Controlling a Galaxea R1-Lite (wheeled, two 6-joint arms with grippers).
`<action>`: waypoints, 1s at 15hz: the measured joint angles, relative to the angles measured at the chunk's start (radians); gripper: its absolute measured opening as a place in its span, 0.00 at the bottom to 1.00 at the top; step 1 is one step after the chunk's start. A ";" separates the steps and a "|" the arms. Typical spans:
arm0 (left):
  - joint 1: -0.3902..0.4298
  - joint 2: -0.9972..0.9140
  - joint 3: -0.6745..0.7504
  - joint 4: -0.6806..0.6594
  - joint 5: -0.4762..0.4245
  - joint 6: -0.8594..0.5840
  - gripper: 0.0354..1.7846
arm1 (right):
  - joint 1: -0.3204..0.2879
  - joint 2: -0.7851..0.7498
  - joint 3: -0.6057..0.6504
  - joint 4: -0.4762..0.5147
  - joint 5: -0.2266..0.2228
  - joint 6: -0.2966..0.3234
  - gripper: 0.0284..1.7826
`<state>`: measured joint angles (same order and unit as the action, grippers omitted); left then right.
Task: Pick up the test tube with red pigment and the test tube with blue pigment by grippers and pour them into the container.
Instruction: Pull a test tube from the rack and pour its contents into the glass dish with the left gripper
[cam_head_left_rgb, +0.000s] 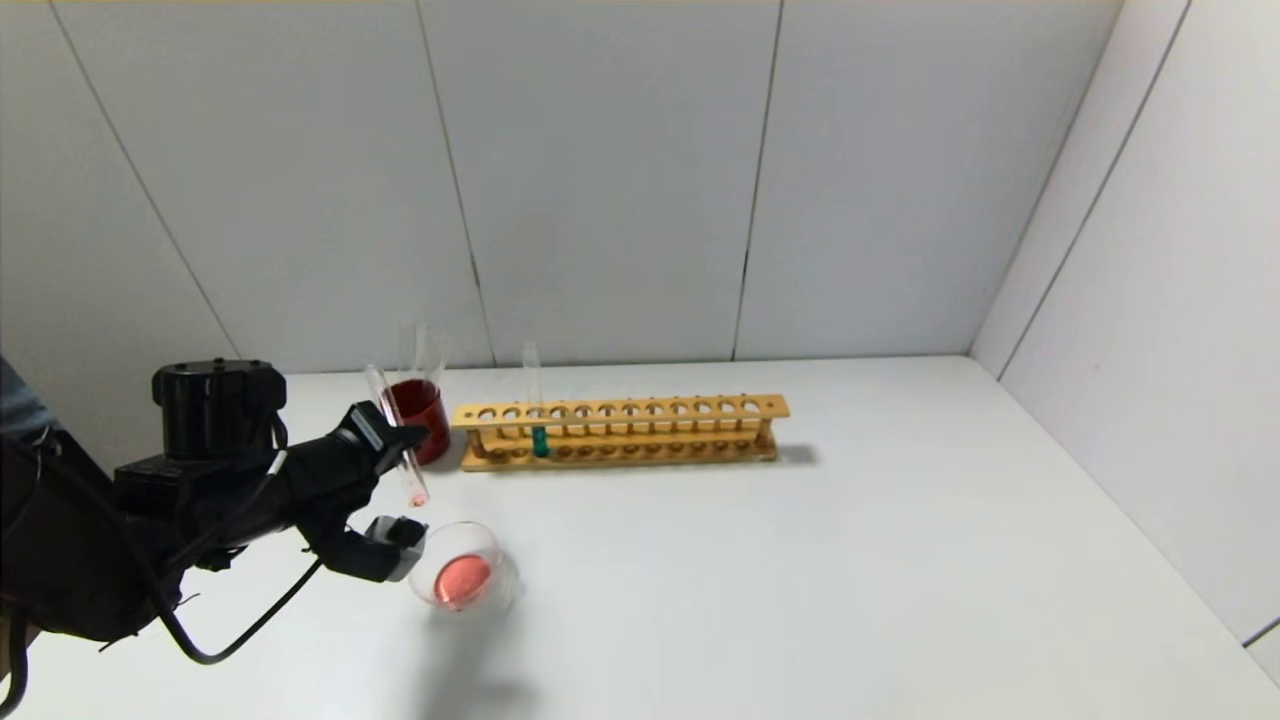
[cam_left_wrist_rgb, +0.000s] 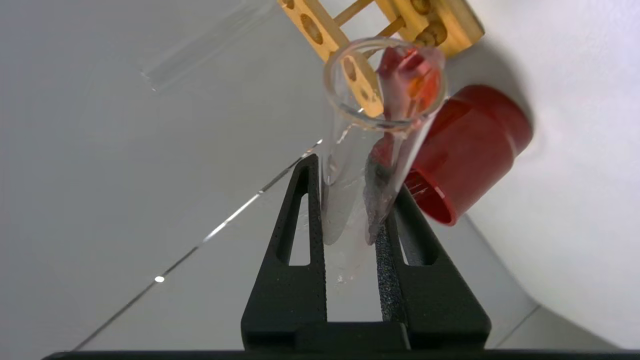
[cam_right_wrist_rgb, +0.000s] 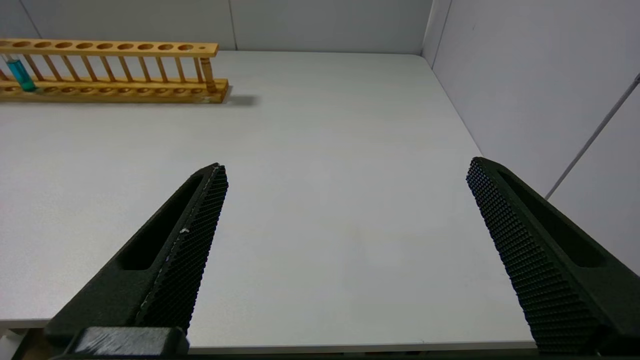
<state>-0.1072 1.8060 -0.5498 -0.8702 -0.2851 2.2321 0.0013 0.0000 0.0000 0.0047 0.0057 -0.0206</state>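
Holding the red tube (cam_head_left_rgb: 398, 440) near its middle, the left gripper (cam_head_left_rgb: 400, 445) pinches it between both fingers (cam_left_wrist_rgb: 300, 235) above the table (cam_head_left_rgb: 800, 560), just beyond the dish (cam_head_left_rgb: 462, 578). The tube's long axis runs nearly upright, slightly tilted: round bottom up and away, mouth down toward the dish, which holds red liquid. The blue tube (cam_head_left_rgb: 536, 410) stands upright in the rack (cam_head_left_rgb: 620, 430). The right gripper (cam_right_wrist_rgb: 345, 210) hangs spread wide over bare table. No writing is legible.

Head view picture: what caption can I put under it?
Left gripper holds the red-pigment tube above the container of red liquid; blue tube waits in rack.
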 joint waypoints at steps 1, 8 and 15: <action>0.000 -0.002 -0.001 -0.001 0.001 0.005 0.17 | 0.000 0.000 0.000 0.000 0.000 0.000 0.98; -0.002 -0.007 -0.007 -0.018 -0.001 0.073 0.17 | 0.000 0.000 0.000 0.000 0.000 0.000 0.98; -0.005 -0.009 -0.011 -0.048 0.001 0.106 0.17 | 0.000 0.000 0.000 0.000 0.000 0.000 0.98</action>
<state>-0.1119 1.7968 -0.5604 -0.9183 -0.2836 2.3381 0.0013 0.0000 0.0000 0.0047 0.0053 -0.0202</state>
